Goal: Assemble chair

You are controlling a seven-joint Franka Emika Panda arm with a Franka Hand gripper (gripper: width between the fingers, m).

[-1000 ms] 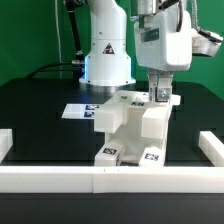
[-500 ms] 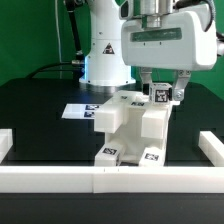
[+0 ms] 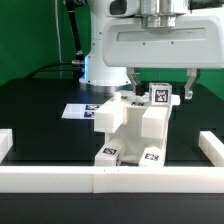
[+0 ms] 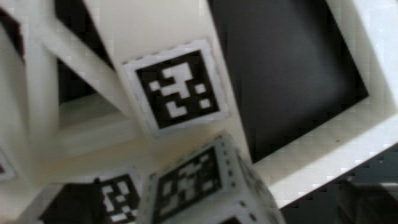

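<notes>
White chair parts [image 3: 128, 125] stood joined on the black surface [image 3: 40, 112], and I saw the gripper [image 3: 162, 86], which had clasped the tagged top piece [image 3: 158, 96] a moment before, spread wide and released, so I judged that piece placed.

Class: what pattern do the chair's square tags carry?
Black blocky code on white; square tag on the white plastic chair, clearest in the wrist view.

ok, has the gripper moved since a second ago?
Yes. Against the unmoved chair, the gripper has turned broadside to the exterior view, and its fingers now stand wide apart either side of the tagged top part.
</notes>
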